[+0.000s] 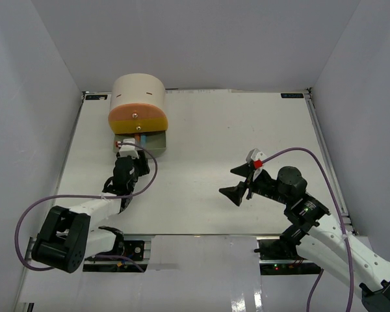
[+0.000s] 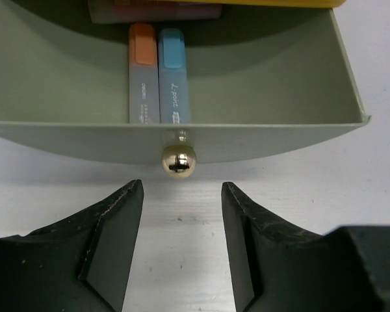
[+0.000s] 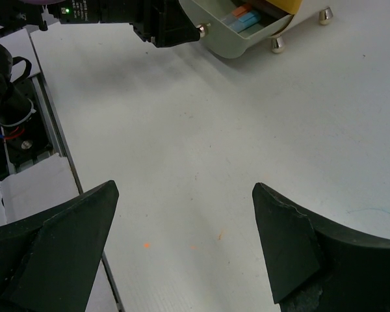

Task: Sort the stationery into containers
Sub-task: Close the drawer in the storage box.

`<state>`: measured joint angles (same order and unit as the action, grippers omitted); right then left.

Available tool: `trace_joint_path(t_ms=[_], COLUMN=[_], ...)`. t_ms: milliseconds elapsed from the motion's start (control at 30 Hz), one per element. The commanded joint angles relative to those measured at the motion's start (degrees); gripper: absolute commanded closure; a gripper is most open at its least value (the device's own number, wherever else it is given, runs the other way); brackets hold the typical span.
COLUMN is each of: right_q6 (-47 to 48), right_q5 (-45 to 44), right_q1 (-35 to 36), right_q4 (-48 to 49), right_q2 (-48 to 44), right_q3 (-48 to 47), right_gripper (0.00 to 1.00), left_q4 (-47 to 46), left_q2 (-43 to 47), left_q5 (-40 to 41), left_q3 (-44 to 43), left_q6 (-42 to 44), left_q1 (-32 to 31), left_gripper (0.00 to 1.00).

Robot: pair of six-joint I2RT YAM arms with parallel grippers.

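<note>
A beige half-cylinder cabinet [image 1: 138, 96] stands at the back left, its orange drawer [image 1: 138, 117] closed. The bottom grey-green drawer [image 2: 260, 140] is pulled out. An orange-capped marker [image 2: 142, 71] and a blue-capped marker [image 2: 171, 71] lie side by side in it, with more pastel stationery [image 2: 156, 11] further back under the yellow drawer [image 2: 279, 2]. My left gripper [image 2: 182, 195] is open just in front of the drawer's round knob [image 2: 179, 160], which is not between the fingers. My right gripper [image 1: 242, 179] hangs open over bare table, holding nothing.
The cabinet stands on small round metal feet [image 3: 277, 44]. In the right wrist view the left gripper [image 3: 166, 26] shows at the drawer [image 3: 247, 40]. The table's near edge and a metal rail [image 3: 45, 110] lie to the left in that view. White walls enclose the table.
</note>
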<state>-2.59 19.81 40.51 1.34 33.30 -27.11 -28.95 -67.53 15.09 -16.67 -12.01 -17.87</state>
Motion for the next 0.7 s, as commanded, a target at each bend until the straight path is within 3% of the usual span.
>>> trace_joint_path(t_ms=[0,667], right_q6=[0.3,0.66], right_q5=[-0.92,-2.15], right_q1=[-0.17,-0.17], right_q4=[0.59,0.41], right_q2=[-0.87,-0.17], right_q3=[0.83,1.1], right_gripper=[0.1,0.1], left_q4=[-6.99,-16.75], left_q2=[-1.63,-15.17], left_q5=[-3.48,-13.07], left_q3=[-2.58,-13.04], left_q6=[2.34,3.66], left_q1=[1.78,7.32], left_gripper=[0.38,0.41])
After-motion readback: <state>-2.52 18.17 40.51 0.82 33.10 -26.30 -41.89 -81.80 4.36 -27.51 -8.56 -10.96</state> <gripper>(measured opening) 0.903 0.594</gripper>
